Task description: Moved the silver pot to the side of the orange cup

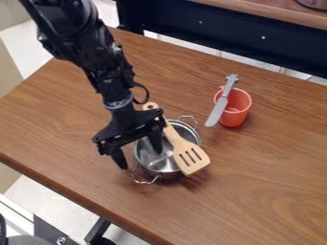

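My gripper (139,153) hangs over the left part of the silver pot (158,161), its fingers spread apart. One finger is over the inside of the pot and the other is outside its left rim, above the table. A wooden slotted spatula (185,153) lies slanted across the pot's right side. To the upper right, apart from the pot, stands the orange cup (239,106), with a grey knife (218,110) leaning across its left side.
The brown wooden table (268,191) extends around the pot and cup. Behind its far edge are a dark beam (223,38) and a wooden shelf (262,10). Part of a metal object (315,4) shows in the upper right corner.
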`<state>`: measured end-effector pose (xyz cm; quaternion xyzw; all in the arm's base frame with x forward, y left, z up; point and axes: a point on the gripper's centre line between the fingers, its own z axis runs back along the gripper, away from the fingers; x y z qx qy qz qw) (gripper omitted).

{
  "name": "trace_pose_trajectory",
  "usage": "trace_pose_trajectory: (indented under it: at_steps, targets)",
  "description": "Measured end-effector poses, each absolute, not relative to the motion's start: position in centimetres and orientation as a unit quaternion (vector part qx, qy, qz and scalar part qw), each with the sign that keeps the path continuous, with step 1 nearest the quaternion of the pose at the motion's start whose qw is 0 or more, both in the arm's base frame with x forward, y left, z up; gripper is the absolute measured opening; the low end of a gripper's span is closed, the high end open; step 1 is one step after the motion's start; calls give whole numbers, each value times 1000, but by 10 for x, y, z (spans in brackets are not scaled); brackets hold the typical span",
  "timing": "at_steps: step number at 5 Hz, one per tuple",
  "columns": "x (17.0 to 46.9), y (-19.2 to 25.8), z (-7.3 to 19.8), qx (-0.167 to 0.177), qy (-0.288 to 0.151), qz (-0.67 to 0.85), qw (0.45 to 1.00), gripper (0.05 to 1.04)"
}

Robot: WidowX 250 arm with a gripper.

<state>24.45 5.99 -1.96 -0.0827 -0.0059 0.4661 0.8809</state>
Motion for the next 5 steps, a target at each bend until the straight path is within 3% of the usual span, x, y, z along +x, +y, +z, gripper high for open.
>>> trace_pose_trajectory:
  at_steps: [2,3,5]
  targets:
    - [259,73,32,-77,-29,481,873,998]
    - [267,70,46,-72,-43,472,878,998]
    - [318,70,59,-65,-121,481,866,998]
